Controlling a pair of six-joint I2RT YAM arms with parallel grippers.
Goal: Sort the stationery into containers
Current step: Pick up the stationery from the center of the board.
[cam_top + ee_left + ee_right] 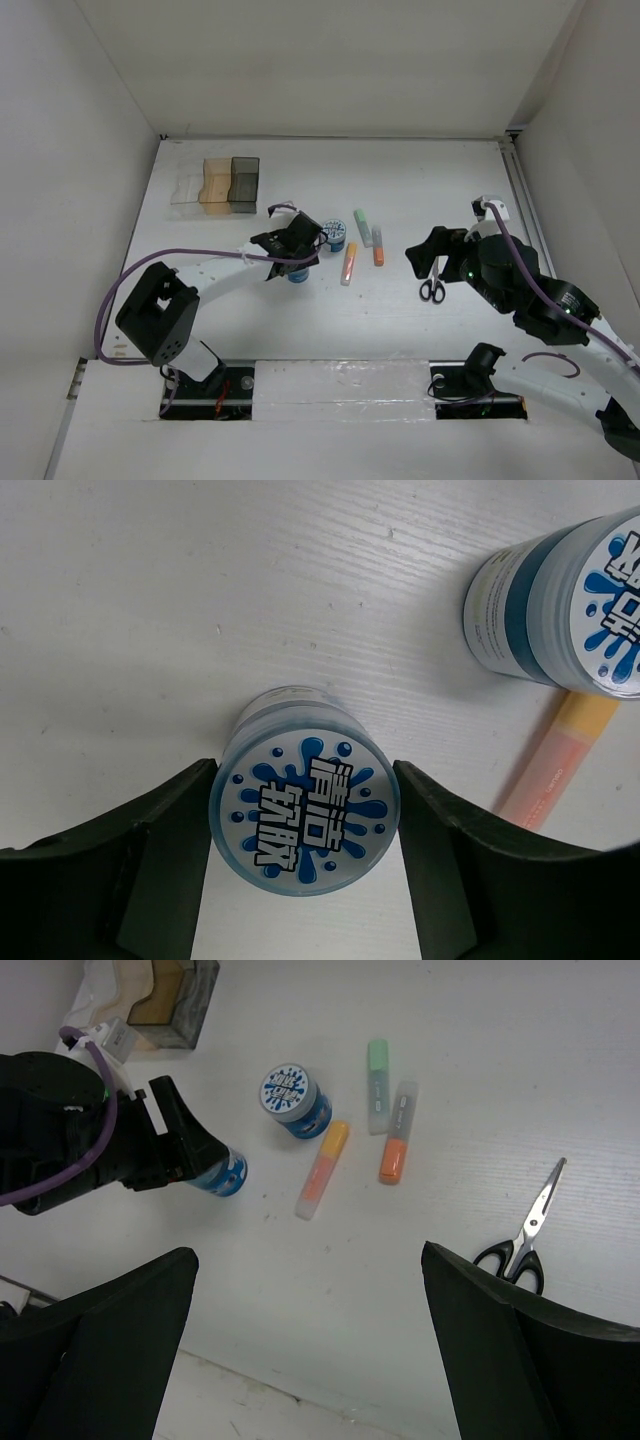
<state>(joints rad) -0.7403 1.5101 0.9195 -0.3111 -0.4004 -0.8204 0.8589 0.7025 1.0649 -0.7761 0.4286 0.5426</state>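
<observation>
— While viewed from the left wrist, plainly clamped: left gripper pressing a finger against each side of the near jar, upright, about mid-surface and slightly left of centre.
— And the second jar?
— Upright too, just beyond toward the far edge, apart from the fingers, beside the yellow-orange marker.
— Remaining markers?
— Lying flat near the centre: green marker, then a single grey-white and orange marker, right of the yellow-orange marker.
— Right side?
— Right gripper spread wide, holding nothing, hovering over the right half of the table. Scissors flat there, blades together, pointing toward the far edge.
— Containers?
— Far left corner, joined in a row: clear bin nearest the left edge, then amber bin, then dark grey bin.
</observation>
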